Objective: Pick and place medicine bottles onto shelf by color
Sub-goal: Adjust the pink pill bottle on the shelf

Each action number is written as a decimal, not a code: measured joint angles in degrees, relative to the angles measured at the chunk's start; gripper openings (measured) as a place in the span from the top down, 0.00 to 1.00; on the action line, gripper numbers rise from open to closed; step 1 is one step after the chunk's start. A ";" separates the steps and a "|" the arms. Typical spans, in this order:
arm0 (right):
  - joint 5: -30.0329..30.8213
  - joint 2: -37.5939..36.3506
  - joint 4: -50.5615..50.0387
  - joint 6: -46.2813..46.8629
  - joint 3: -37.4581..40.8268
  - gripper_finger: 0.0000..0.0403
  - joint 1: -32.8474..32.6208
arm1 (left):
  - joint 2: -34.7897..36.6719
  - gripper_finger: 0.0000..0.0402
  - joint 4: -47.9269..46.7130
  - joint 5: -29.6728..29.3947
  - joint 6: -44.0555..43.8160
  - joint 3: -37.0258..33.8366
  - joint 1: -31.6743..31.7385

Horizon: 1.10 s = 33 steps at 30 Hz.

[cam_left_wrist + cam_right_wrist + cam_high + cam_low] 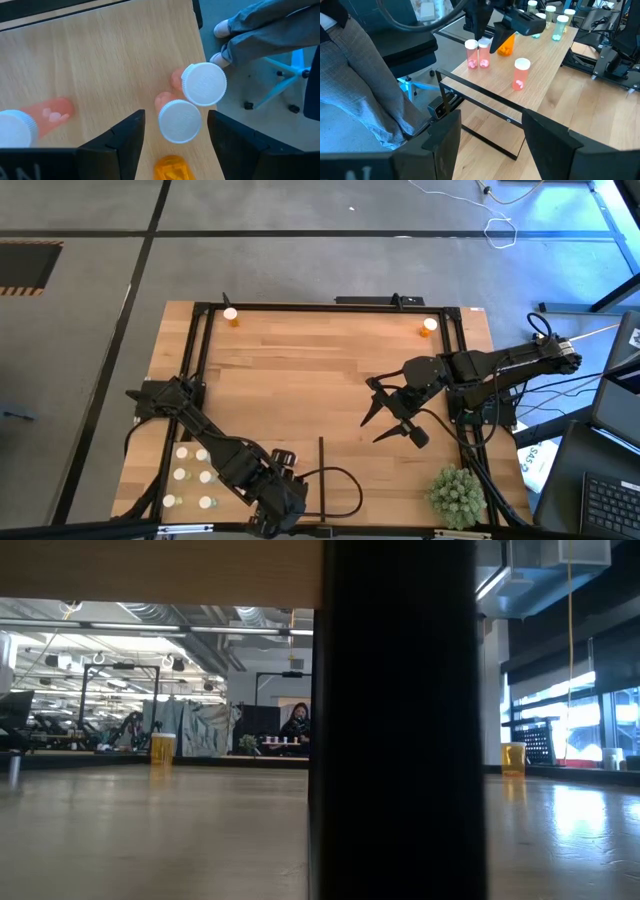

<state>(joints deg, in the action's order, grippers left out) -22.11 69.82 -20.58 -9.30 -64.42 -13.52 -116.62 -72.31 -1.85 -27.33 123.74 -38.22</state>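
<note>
My left gripper (275, 502) hangs open over the near edge of the shelf (545, 60), fingers slanting down. Below its fingertips stand two pink-orange medicine bottles (180, 120) (203, 84) with white caps, and a third (20, 127) stands apart. A deeper orange bottle (172, 169) shows between the fingers' roots; it sits tilted under the gripper (506, 46), and I cannot tell whether it touches them. Several greenish and white bottles (195, 475) stand at the near left. Two orange bottles (231, 315) (429, 326) stand at the far edge. My right gripper (388, 420) waits open above the table's right half.
A thin dark metal frame edges the end of the shelf beside my left gripper. A black frame (300, 306) rims the table. A spiky green plant ball (457, 492) sits at the near right corner. A person's legs (270, 30) are close to the table's near edge.
</note>
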 joint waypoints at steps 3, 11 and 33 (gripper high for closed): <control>0.00 0.00 0.00 0.00 0.00 0.47 0.00 | 0.00 0.48 0.02 0.00 -0.63 0.00 0.00; 0.01 0.00 0.00 0.00 0.00 0.47 -0.02 | -0.02 0.54 0.04 -0.02 -0.83 0.00 0.00; 0.01 0.00 -0.01 0.00 0.00 0.47 -0.02 | -0.02 0.69 -0.96 -0.04 -2.36 0.04 0.00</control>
<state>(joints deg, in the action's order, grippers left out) -22.10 69.82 -20.59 -9.30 -64.42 -13.54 -116.64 -73.27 -1.89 -29.69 123.79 -38.22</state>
